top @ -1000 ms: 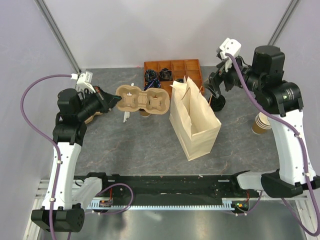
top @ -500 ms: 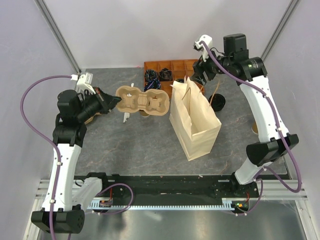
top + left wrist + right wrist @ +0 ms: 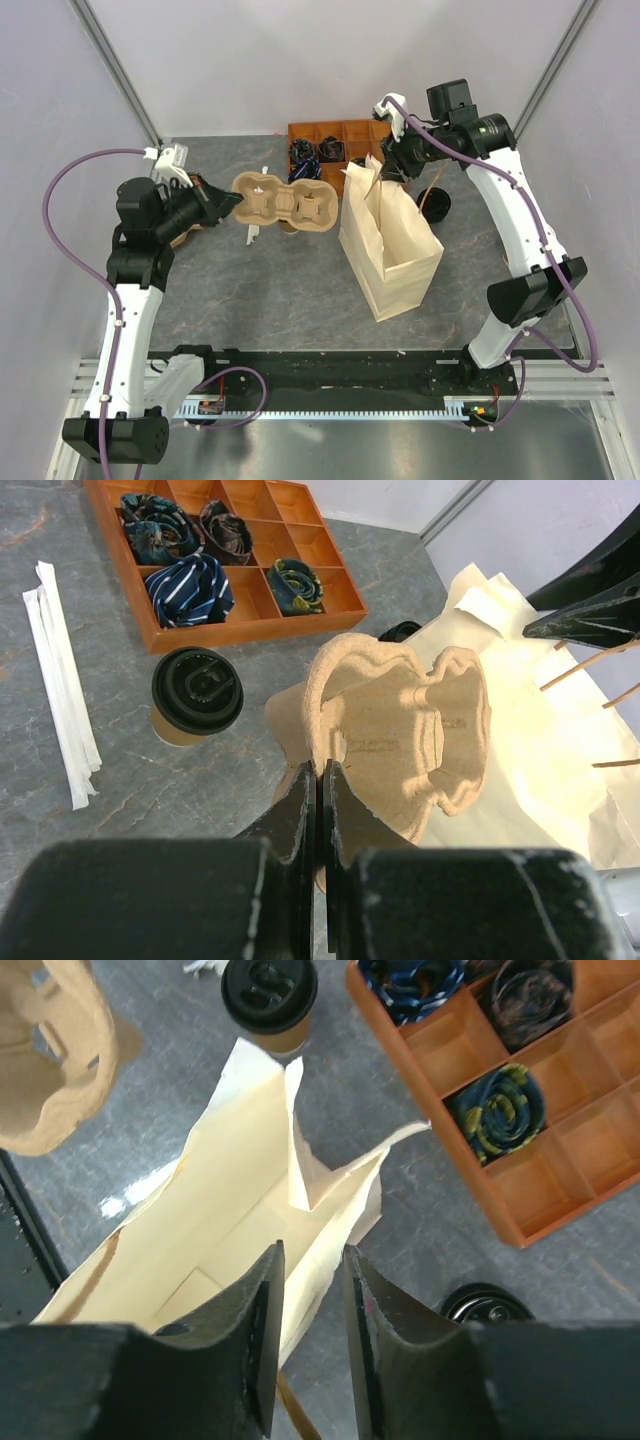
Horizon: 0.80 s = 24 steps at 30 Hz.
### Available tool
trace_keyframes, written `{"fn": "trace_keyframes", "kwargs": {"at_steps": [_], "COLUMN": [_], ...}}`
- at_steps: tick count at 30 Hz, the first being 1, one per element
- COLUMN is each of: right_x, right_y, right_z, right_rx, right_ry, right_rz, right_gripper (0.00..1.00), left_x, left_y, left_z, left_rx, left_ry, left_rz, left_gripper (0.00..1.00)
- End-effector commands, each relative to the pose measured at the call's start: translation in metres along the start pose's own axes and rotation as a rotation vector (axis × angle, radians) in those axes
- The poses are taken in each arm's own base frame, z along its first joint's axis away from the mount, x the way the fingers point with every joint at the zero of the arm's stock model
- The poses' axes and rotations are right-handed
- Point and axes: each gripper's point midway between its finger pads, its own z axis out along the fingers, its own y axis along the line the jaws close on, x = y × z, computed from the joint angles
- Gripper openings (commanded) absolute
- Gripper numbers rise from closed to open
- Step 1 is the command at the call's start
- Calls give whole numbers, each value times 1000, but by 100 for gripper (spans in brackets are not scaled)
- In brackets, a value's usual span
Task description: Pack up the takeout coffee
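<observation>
The left end effector (image 3: 320, 780) is closed on the rim of the moulded-pulp cup carrier (image 3: 400, 740), which extends straight ahead of it, clear of the table (image 3: 150, 780). The right end effector (image 3: 308, 1305) is at the top edge of the paper bag (image 3: 200, 1230), with the rim between its jaws. Its jaws stand apart with a narrow gap, and nothing is visibly clamped between them.

The takeout coffee (image 3: 197, 690) stands upright on the table, black lid on.

- **Left wrist view:** the coffee lies ahead and left of the left end effector, just beside the carrier and near the front wall of the orange compartment tray (image 3: 260, 628). White wrapped straws (image 3: 60, 680) lie farther left.
- **Right wrist view:** the coffee appears ahead of the right end effector, just beyond the bag's far edge.
- **Top view:** the carrier covers most of the coffee. This view alone shows both arms, with the bag standing upright between the carrier and the right end effector.
</observation>
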Motion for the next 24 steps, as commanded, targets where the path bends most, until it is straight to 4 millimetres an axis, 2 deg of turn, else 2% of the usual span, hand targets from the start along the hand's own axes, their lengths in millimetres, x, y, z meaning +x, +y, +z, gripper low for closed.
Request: {"fn": "trace_keyframes", "kwargs": {"at_steps": [1,4,7,11,12,13,14,15,16,17,18,19,20,21,22,23,24], "right_x": [23,25,16,-4,-25,-21,-27,-45,-38,-44,-39,-38,-41,-35,-37,-42,-41], "right_y": [11,8,9,8,6,8,8,9,12,18,18,18,25,24,28,36,36], "right_z": [8,9,5,-7,-20,-18,-23,-39,-35,-47,-43,-44,-54,-48,-50,-60,-56], "right_rx": [-59,-39,-22,48,93,109,128,160,160,169,176,186,187,190,174,162,161], "right_ry": [82,93,71,-17,-112,-123,-162,-252,-256,-298,-313,-327,-362,-379,-405,-452,-478], "right_rz": [67,101,135,250,234,320,344,331,417,424,457,483,522,544,550,548,542], "right_gripper": [34,15,0,0,0,0,0,0,0,0,0,0,0,0,0,0,0], "left_x": [-23,-26,-31,-53,-58,-63,-73,-77,-81,-92,-96,-108,-114,-119,-130,-134,-138], "left_y": [-16,-20,-24,-34,-37,-40,-47,-47,-49,-56,-54,-60,-61,-60,-68,-72,-78], "left_z": [-3,-3,-5,-8,-9,-9,-13,-11,-11,-15,-13,-17,-18,-16,-20,-21,-23], "left_rx": [60,79,89,104,111,118,126,129,129,136,128,127,121,110,122,130,154], "left_ry": [-47,-49,-56,-96,-103,-110,-132,-135,-141,-165,-165,-192,-203,-209,-232,-238,-242], "left_rz": [100,119,146,234,249,262,294,306,320,359,370,413,430,439,482,505,533], "left_gripper": [2,2,2,2,2,2,2,2,2,2,2,2,2,2,2,2,2]}}
